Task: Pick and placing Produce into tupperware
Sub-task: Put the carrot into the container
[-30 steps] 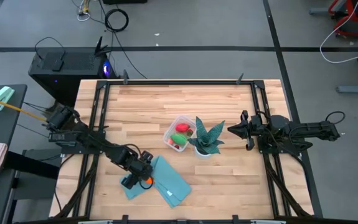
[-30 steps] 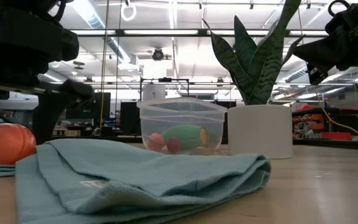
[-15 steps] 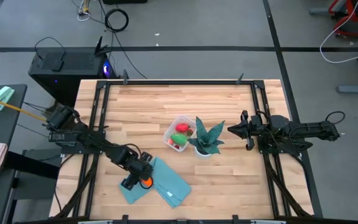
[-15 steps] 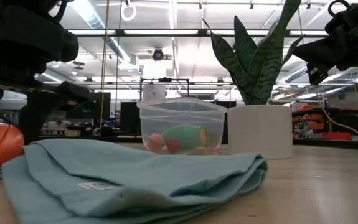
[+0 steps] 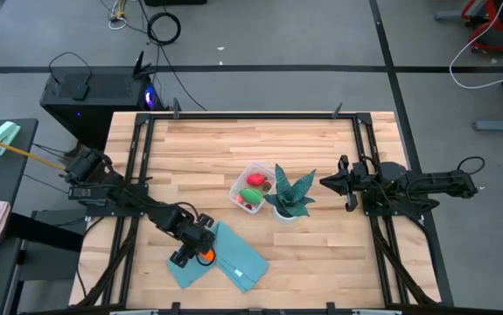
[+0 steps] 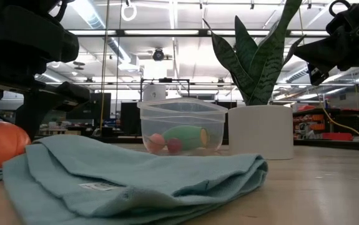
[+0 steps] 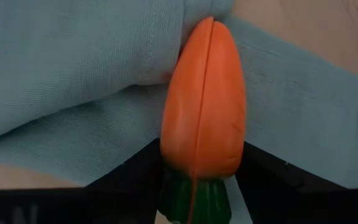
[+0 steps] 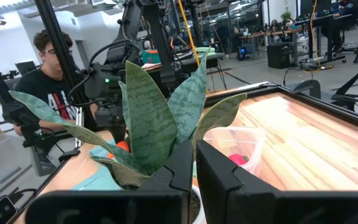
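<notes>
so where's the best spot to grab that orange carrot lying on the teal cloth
Probably across the carrot's thick end, just ahead of its green stem, coming from above. That is the widest part, while the other end tapers and could slip. The left gripper already has its jaws either side there, on the teal cloth.

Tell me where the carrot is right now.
In the high view, the carrot sits at the table's front-left, between the left gripper's fingers, on the teal cloth.

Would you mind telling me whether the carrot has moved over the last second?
Yes. In the low view the carrot, held by the left gripper, sits farther left of the fixed tupperware than before.
</notes>
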`<action>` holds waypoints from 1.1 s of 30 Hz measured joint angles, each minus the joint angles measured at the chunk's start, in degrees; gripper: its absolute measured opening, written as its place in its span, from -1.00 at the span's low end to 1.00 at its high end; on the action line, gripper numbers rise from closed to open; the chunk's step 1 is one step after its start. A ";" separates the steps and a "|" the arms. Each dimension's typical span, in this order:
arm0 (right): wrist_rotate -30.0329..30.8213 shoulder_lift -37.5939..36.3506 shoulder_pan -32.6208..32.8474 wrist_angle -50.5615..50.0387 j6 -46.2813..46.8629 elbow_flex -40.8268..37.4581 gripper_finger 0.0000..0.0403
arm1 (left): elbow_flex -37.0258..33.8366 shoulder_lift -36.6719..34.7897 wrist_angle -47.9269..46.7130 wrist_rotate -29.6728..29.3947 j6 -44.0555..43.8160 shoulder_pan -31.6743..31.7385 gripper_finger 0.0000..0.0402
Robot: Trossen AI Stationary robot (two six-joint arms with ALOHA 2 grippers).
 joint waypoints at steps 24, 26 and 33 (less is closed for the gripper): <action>0.02 0.00 0.00 0.02 0.00 0.00 -0.88 | 15.23 0.00 -17.96 -0.29 8.14 6.06 -0.05; 0.01 0.00 0.00 0.01 0.00 0.00 -0.88 | 15.91 0.00 -19.21 -0.29 8.22 6.89 -0.08; 0.01 0.00 -0.01 0.01 0.00 0.00 -0.88 | 17.65 -0.02 -20.46 -0.28 11.12 9.22 -0.05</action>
